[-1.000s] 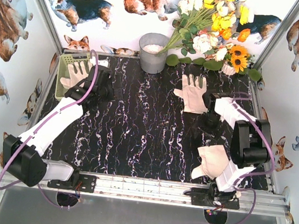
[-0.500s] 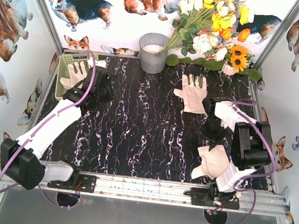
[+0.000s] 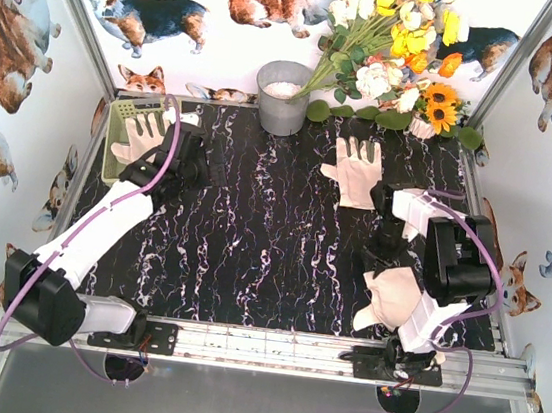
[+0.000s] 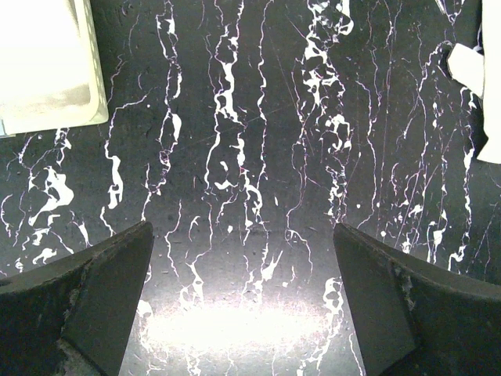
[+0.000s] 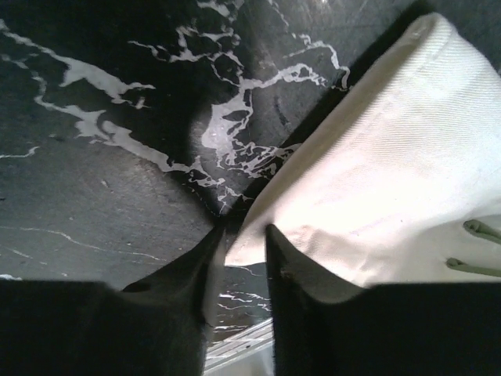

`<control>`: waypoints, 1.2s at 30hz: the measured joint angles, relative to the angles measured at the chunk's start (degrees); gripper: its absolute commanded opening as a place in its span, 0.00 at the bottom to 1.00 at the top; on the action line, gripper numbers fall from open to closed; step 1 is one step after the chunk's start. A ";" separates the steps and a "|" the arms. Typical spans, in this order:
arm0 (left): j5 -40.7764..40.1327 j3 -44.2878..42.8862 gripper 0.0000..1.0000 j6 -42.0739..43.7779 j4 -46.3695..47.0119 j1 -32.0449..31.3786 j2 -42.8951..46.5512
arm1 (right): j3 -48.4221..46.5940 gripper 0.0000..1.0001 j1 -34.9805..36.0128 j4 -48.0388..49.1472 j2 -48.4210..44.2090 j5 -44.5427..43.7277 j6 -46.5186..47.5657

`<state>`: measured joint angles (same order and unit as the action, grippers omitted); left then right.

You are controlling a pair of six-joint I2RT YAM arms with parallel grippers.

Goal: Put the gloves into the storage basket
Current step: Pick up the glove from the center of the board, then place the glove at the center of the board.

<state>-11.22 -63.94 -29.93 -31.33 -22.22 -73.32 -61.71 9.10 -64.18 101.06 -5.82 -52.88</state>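
Near glove (image 3: 392, 293), part hidden beneath right gripper (image 5: 244, 235), jaws pinching its edge; left gripper (image 4: 243, 235) jaws spread; storage basket (image 4: 98, 86) cropped, overexposed.

place: looks like a robot lab test cell to me, definitely not anybody's home
walls: white panels (image 3: 16, 24) covered in corgi prints, boxing me in on the left, back and right
frame: bare aluminium rail (image 3: 269, 345) along the near edge, with my arm bases (image 3: 130, 330) bolted onto it
table: black marble-look top (image 3: 273, 226)
wiring: purple cables (image 3: 160, 167) looping out in the open
props: the gloves (image 3: 356, 171), the storage basket (image 3: 112, 146), a grey bucket (image 3: 282, 97) and a bunch of flowers (image 3: 397, 40), set out like a staged setup
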 measured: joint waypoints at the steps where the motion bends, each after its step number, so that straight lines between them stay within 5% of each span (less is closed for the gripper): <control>1: 0.13 0.00 0.92 0.00 0.00 0.00 -0.09 | 0.35 0.01 0.00 0.02 0.00 0.24 0.04; 12: 6.75 -0.13 0.91 1.62 1.40 -0.28 -2.45 | 1.66 0.00 0.00 -0.33 -4.20 6.75 1.14; 25: 8.55 -6.03 0.92 3.04 2.93 -0.48 -4.72 | -25.44 0.00 10.58 12.94 -10.43 22.45 -9.16; 29: 7.54 -6.34 0.92 3.06 2.56 -0.26 -3.74 | -20.04 0.00 13.86 24.02 -14.64 23.82 -11.91; 36: 7.17 -6.34 0.92 3.04 0.22 -0.20 -3.30 | 4.81 0.00 14.14 42.42 -31.65 20.90 -16.20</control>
<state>-4.05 -70.28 -26.89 -31.11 -22.41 -76.62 -56.90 23.24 -21.76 69.41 15.07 -69.08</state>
